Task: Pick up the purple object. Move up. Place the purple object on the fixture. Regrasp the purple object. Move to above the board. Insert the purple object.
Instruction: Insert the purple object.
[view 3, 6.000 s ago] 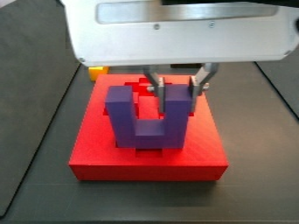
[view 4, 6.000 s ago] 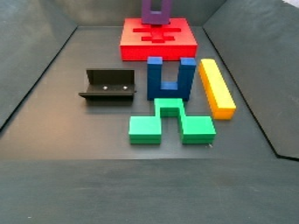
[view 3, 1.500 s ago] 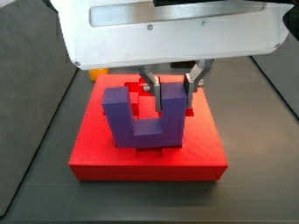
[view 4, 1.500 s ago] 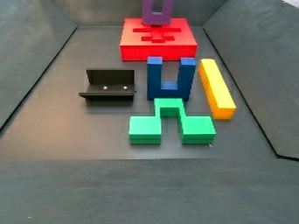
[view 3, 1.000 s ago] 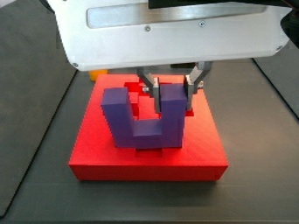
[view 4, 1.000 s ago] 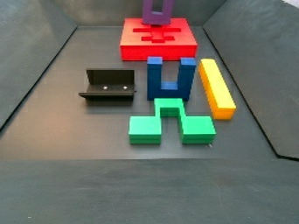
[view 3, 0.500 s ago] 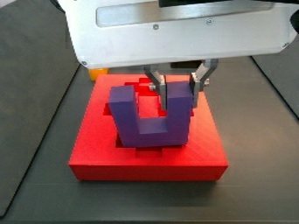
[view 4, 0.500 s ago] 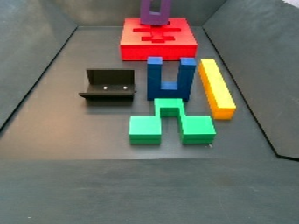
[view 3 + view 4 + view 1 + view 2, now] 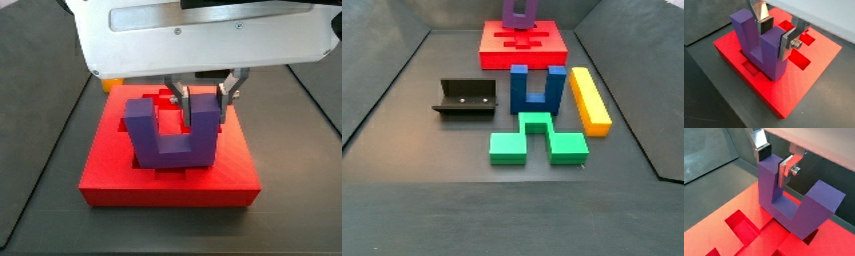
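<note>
Now the purple block (image 9: 171,128) sat at about the same height over the red board (image 9: 168,174) as it had a second and a half earlier, its base over one of the brighter recesses, and it had shifted a little to the right in a side view; over the last half second it had not moved at all. The pincer (image 9: 203,100) was closed on one of the block's upright prongs, its flat silver fingers (image 9: 789,42) pressed against that prong's two faces, which showed in both wrist views, while the other prong stood free beside it. From where I stood, this read as the final step not yet done: the block looked tilted and not seated in its slot. The next sensible move, I judged, would be to keep hold, straighten the block and line it up with the slot. Away from the board, the dark fixture (image 9: 466,98) stood empty on the grey floor, with a blue U-shaped block (image 9: 537,88), a yellow bar (image 9: 588,99) and a green block (image 9: 537,140) lying untouched nearby.
</note>
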Robot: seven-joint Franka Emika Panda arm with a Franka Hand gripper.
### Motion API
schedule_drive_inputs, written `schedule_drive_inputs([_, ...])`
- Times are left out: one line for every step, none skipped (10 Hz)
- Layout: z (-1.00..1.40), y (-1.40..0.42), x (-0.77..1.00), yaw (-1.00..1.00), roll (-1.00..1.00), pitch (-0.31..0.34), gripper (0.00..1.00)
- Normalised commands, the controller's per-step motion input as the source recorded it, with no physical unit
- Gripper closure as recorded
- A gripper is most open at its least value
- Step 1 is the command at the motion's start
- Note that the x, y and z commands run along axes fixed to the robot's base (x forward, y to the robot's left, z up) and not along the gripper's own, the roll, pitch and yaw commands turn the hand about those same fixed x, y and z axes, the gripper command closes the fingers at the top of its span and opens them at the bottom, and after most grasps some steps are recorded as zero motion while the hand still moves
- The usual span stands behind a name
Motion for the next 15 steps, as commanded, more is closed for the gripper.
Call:
schedule_drive_inputs([0.00,-0.04,0.00,-0.14,0.07,0.014,1.00])
schedule_drive_inputs([0.00,-0.04,0.00,-0.15,0.08,0.016,1.00])
schedule_drive_inputs([0.00,-0.01,0.00,-0.09,0.08,0.000,1.00])
schedule_drive_inputs([0.00,0.00,0.00,-0.03,0.07,0.000,1.00])
schedule_drive_inputs([0.00,0.00,-0.01,0.00,0.06,0.000,1.00])
schedule_drive_inputs([-0.04,0.05,-0.01,0.00,0.06,0.000,1.00])
schedule_drive_inputs([0.00,0.08,-0.03,0.00,0.02,0.000,1.00])
schedule_drive_inputs([0.00,0.06,-0.09,0.00,0.00,0.000,1.00])
schedule_drive_inputs([0.00,0.00,-0.11,0.00,0.00,0.000,1.00])
schedule_drive_inputs([0.00,0.00,-0.13,0.00,0.00,0.000,1.00])
schedule_drive_inputs([0.00,0.07,-0.11,0.00,0.00,0.000,1.00])
schedule_drive_inputs([0.00,0.03,-0.10,0.00,0.00,0.000,1.00])
schedule_drive_inputs([0.00,0.00,-0.06,0.00,0.00,0.000,1.00])
schedule_drive_inputs([-0.12,0.00,0.00,0.07,0.09,0.000,1.00])
schedule_drive_inputs([-0.13,0.00,0.05,0.10,0.10,0.000,1.00])
